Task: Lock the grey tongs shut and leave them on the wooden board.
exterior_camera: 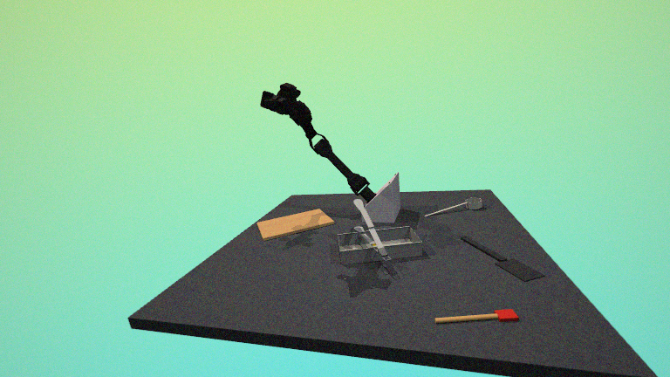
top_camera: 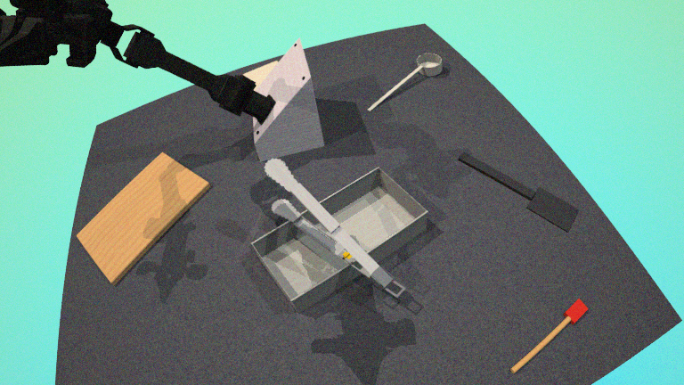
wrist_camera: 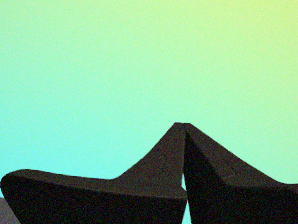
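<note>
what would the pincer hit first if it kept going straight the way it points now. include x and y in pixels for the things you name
Probably nothing: past the shut tips of the pincer (wrist_camera: 183, 124), the wrist view shows just open background, so the way looks free, though depth is hard to judge.
</note>
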You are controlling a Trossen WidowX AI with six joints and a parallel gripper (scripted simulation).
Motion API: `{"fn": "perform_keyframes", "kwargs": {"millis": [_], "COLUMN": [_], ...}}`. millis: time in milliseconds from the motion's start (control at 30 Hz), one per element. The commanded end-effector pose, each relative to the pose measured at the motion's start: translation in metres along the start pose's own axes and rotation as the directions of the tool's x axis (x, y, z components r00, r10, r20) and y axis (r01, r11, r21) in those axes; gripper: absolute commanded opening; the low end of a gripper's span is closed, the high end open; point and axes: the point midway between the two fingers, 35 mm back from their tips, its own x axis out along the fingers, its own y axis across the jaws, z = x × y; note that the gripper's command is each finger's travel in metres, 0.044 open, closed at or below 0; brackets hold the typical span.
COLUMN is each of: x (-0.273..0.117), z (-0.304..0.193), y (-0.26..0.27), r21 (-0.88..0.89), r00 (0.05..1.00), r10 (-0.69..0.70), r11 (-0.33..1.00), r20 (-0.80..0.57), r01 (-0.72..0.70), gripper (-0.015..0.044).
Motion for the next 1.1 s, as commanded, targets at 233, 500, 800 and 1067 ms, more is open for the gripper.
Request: {"fn": "perform_keyframes", "kwargs": {"millis": [233, 500, 800, 1067], "x": [0.034, 0.017, -0.042, -0.108], "z": [-0.064, -0.131, -0.217, -0.281], "y": [0.172, 0.282, 0.373, 0.411], "r21": [0.048, 0.167, 0.307, 0.357], "r00": [0.875, 0.623, 0.215, -0.130], "r10": [0.401, 0.580, 0.576, 0.375], "r11": [0.914, 0.788, 0.671, 0.637], "r20": [-0.272, -0.525, -0.789, -0.918], "r01": [-0.403, -0.592, -0.675, -0.684], "gripper": [-0.0150, -0.0150, -0.0150, -0.0150]}}
